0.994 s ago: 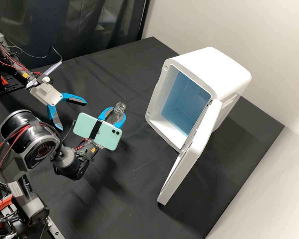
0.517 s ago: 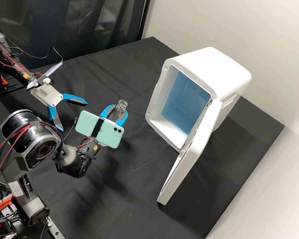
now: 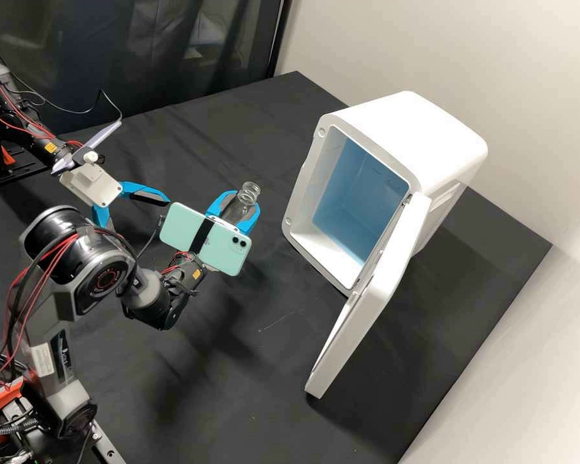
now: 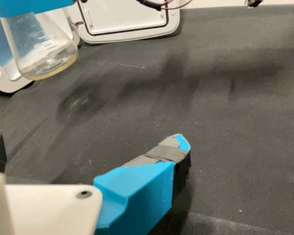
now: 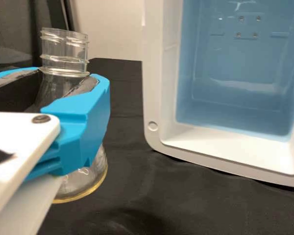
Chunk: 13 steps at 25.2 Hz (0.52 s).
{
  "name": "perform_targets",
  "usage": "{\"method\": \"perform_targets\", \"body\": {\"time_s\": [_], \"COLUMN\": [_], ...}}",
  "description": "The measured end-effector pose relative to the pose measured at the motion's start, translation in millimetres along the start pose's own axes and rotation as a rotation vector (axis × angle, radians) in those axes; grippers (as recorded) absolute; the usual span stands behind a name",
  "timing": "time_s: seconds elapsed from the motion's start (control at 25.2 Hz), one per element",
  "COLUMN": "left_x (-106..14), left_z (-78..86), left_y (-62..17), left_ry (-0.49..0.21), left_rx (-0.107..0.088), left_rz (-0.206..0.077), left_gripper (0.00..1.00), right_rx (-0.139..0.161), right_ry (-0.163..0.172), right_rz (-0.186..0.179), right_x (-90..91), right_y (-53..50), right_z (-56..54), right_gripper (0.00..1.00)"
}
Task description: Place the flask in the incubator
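On black bench [image 3: 251, 122], toward 3 o'clock: white incubator [image 3: 425, 135], door [image 3: 377, 290] swung open, blue interior exposed. At 9 o'clock from its mouth, well apart: right gripper [image 3: 237, 209] clamped around neck of glass Erlenmeyer flask [image 3: 247, 194], upright, lifted off bench. Farther toward 9 o'clock: left gripper [image 4: 88, 142] spread wide, holding nothing.

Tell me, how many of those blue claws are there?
2. The right gripper holds the flask around its neck, just outside the open incubator. The left gripper sits farther from the incubator, jaws open and empty. None seems hidden.
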Motion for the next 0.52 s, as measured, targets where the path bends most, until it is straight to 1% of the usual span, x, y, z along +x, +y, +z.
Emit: {"method": "perform_targets", "body": {"time_s": [0.08, 0.16, 0.36, 0.44, 0.52], "left_x": [0.2, 0.4, 0.5, 0.7, 1.5], "left_z": [0.2, -0.3, -1.3, -2.0, -6.9], "left_y": [0.0, 0.4, 0.6, 0.8, 2.3], "left_ry": [-0.005, -0.007, -0.003, -0.001, 0.006], "left_rx": [0.007, 0.007, 0.005, 0.006, 0.02], "left_rz": [0.001, 0.003, 0.003, 0.004, 0.01], "left_gripper": [1.0, 1.0, 1.0, 1.0, 1.0], "right_rx": [0.002, 0.003, 0.004, 0.005, 0.006], "right_ry": [-0.014, -0.022, -0.04, -0.054, -0.059], "right_rz": [0.017, 0.033, 0.045, 0.054, 0.061], "right_x": [0.9, 3.7, 8.8, 9.8, 9.9], "right_y": [3.8, 7.4, 10.8, 13.0, 14.7], "right_z": [3.4, 6.3, 13.6, 17.9, 19.3], "right_gripper": [0.0, 0.0, 0.0, 0.0, 0.0]}}
